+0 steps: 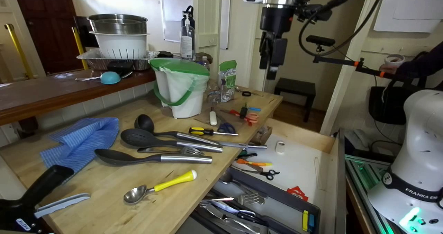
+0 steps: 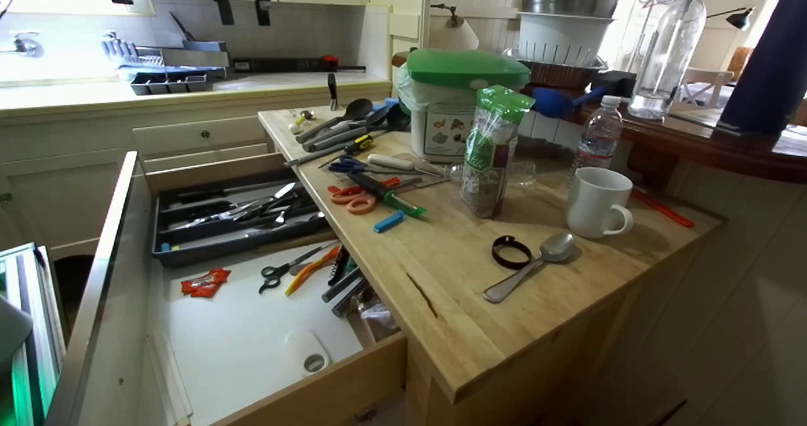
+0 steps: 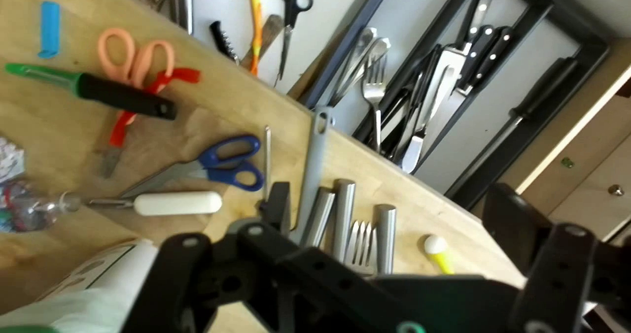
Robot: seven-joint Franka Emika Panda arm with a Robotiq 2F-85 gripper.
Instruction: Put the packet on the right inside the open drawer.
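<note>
- Nearest in an exterior view, at eight o'clock from the tall, whitish-green, dark-speckled soft packet (image 2: 495, 161), reserve the wide, shallow, pale-wood drawer (image 2: 347, 379) for the release: best lower onto smooth white floor, between the crinkled red sachets (image 2: 205, 282) and the rounded white roll (image 2: 309, 356).
- Near the packet at four o'clock, avoid the glossy, round white mug (image 2: 583, 205).
- Find the packet upright on the flat, grained pale-wood worktop (image 2: 479, 331), outside the drawer; probably best to pinch across the thinner side, below the wrinkled green top, then lift straight up.
- Behind, at eleven o'clock, leave room for the green-lidded white plastic bin (image 2: 444, 130), lined with thin creased film.
- Farther still, high at ten o'clock, note the black two-fingered claw (image 2: 244, 17) with jaws spread wide, holding nothing; bring toward four o'clock before descending.
</note>
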